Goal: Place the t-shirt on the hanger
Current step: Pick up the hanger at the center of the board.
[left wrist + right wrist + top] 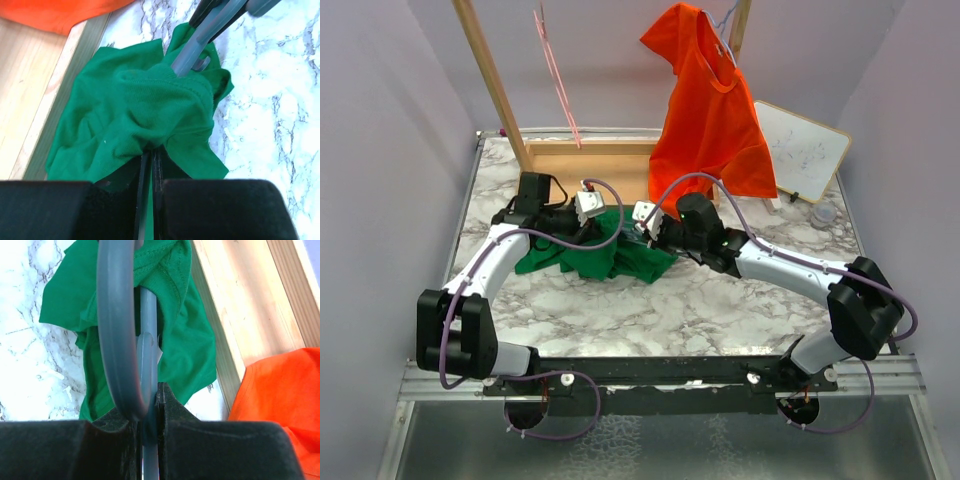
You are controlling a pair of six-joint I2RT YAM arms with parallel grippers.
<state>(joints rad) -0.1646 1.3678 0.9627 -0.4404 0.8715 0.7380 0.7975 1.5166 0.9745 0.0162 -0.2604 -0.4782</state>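
The bright green cotton t-shirt [595, 255] lies bunched on the white marbled table [720, 310], just in front of the pale wooden rack base [590, 160]. My left claw [150, 162] is pinched tight on a fold of it, which I judge gives the cloth something to pull against. My right claw [150, 397] is clamped on the slate blue-grey plastic hanger [116, 330] just below its hook. That leaves the far end free, and it is buried in the shirt's folds, likely to feed a shoulder inside. I cannot tell whether it sits in the neck opening. The orange-red t-shirt [705, 110] hangs on the rack behind, untouched.
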